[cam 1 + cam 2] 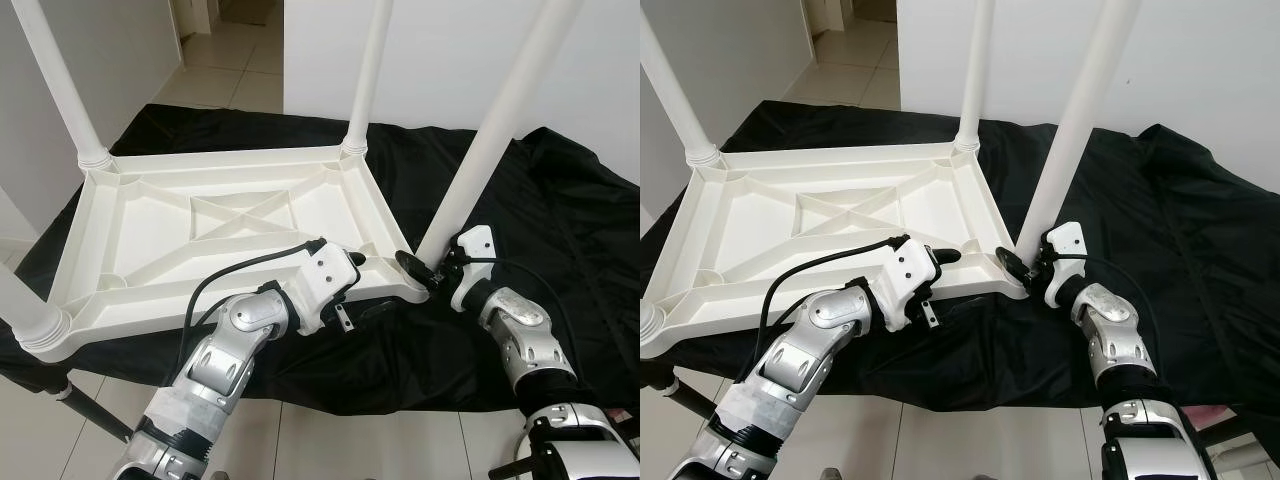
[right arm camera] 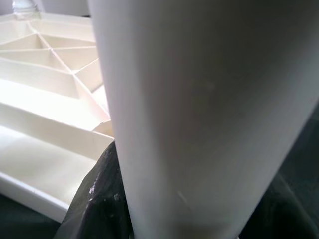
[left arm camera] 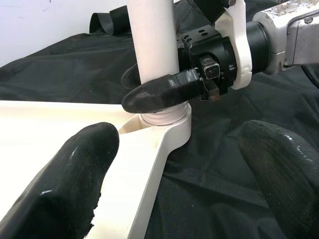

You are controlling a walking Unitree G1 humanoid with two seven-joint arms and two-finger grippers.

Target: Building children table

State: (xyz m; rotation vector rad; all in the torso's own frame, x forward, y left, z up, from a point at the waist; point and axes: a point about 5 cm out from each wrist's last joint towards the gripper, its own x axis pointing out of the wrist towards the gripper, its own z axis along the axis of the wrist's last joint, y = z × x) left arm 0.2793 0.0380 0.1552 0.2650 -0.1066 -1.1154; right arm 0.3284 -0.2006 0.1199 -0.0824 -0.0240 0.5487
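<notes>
i see the white plastic table top (image 1: 210, 235) lying upside down on a black cloth (image 1: 560, 230) spread over a low platform, ribbed underside facing up, with four white legs standing up from its corners. the near-right leg (image 1: 490, 130) rises from the corner socket at about five o'clock of the top, leaning slightly toward one o'clock. the far-right leg (image 1: 366, 70) stands at the one o'clock corner, the far-left leg (image 1: 62, 85) at eleven o'clock, and the near-left leg (image 1: 22, 305) at seven o'clock, cut off by the frame edge.

my right gripper (image 1: 425, 268) is clamped around the base of the near-right leg just above its socket; in the left wrist view one black finger (image 3: 159, 92) wraps across the front of the leg, the other behind it, touching it. the right wrist view is pressed up against that leg (image 2: 199, 119), with the ribbed underside beyond.

my left gripper (image 1: 352, 264) sits at the near edge of the table top, just to the nine o'clock side of that same corner. its fingers are spread wide: one fingertip (image 3: 75, 169) lies over the white rim, the other over the black cloth, holding nothing.

the cloth bunches in folds around three o'clock. the floor is pale tile (image 1: 225, 60), with white walls (image 1: 440, 50) behind and a doorway opening at twelve o'clock. a dark metal bar (image 1: 95, 415) slants under the platform at seven o'clock.
</notes>
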